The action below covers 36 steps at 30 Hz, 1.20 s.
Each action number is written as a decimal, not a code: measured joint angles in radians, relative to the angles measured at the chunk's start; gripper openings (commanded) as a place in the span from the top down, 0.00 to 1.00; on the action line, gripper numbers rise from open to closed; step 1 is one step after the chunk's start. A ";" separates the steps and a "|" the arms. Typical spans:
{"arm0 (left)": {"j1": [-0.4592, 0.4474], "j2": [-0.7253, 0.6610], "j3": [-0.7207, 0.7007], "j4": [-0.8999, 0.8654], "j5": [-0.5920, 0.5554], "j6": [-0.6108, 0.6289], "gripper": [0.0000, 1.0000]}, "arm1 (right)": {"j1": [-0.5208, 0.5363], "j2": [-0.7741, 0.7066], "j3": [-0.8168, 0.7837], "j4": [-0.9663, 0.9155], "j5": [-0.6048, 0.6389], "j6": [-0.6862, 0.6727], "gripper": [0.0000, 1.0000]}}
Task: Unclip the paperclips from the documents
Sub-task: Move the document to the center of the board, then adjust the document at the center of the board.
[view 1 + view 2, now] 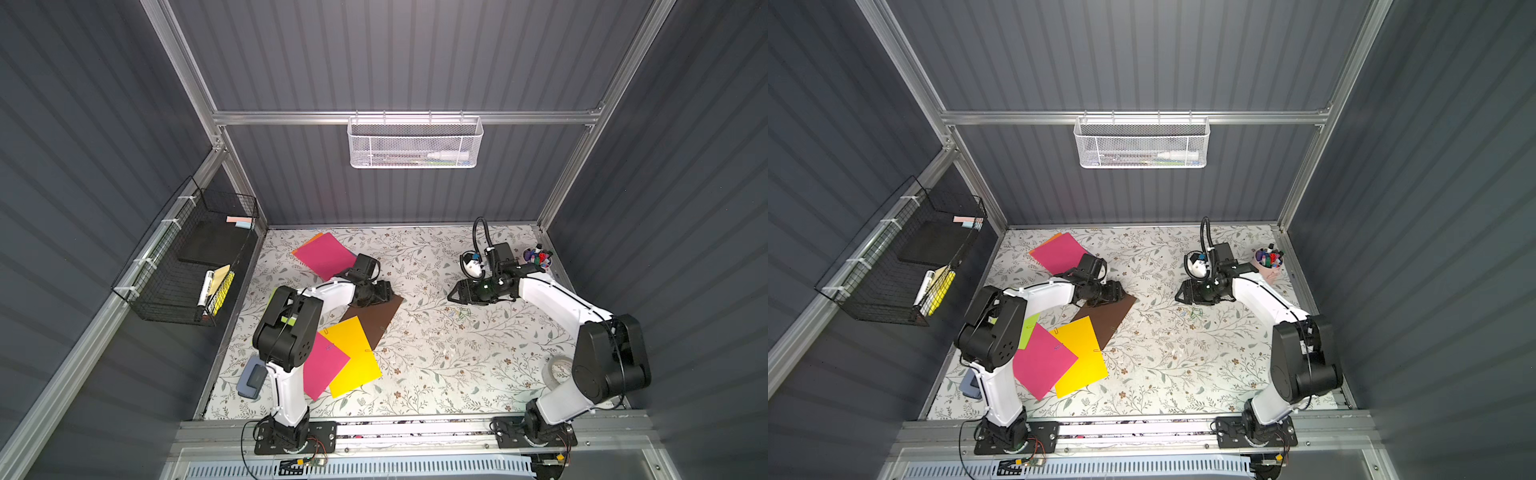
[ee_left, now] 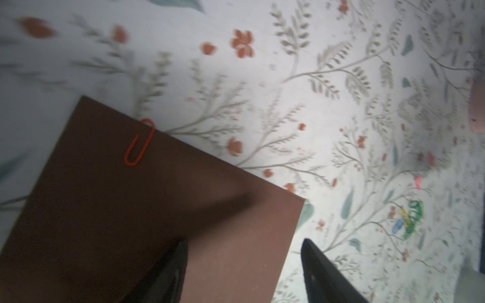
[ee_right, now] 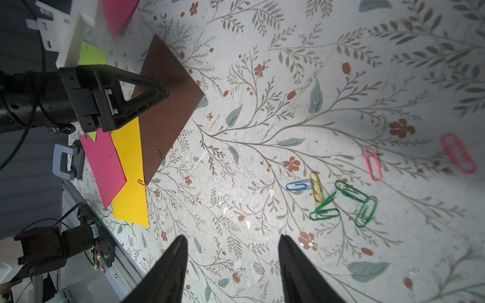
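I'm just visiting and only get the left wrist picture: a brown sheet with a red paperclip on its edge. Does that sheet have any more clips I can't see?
Observer: Yes. The right wrist view shows a second clip on another edge of the brown sheet.
Visitor: Are there other papers?
Observer: A yellow sheet lies partly over the brown one, with a small clip on its edge.
Visitor: What is the other arm doing?
Observer: The right gripper is open and empty, over bare table beside some loose clips.
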 measured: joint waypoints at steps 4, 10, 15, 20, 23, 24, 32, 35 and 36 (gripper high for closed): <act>-0.047 0.091 0.093 0.062 0.104 -0.043 0.30 | 0.003 0.006 -0.005 0.025 -0.012 0.016 0.41; -0.082 0.185 0.195 0.119 0.209 -0.091 0.26 | 0.039 0.032 -0.033 0.070 -0.019 0.063 0.41; -0.084 0.170 0.229 0.050 0.192 -0.091 0.20 | 0.079 0.076 -0.072 0.142 -0.016 0.162 0.34; -0.050 0.069 0.229 -0.024 0.110 -0.067 0.19 | 0.121 0.129 -0.078 0.192 -0.009 0.257 0.31; -0.005 0.001 0.219 -0.035 0.034 -0.021 0.21 | 0.157 0.176 -0.076 0.225 0.002 0.314 0.31; 0.012 -0.014 0.208 -0.037 0.004 -0.001 0.23 | 0.170 0.197 -0.072 0.232 0.008 0.335 0.31; 0.062 0.038 0.100 -0.059 -0.103 0.130 0.35 | 0.200 0.292 0.002 0.237 0.076 0.413 0.31; 0.056 0.039 0.065 -0.048 -0.093 0.165 0.37 | 0.196 0.327 0.051 0.236 0.089 0.420 0.31; 0.054 0.034 0.053 -0.033 -0.087 0.171 0.37 | 0.195 0.340 0.068 0.236 0.093 0.419 0.31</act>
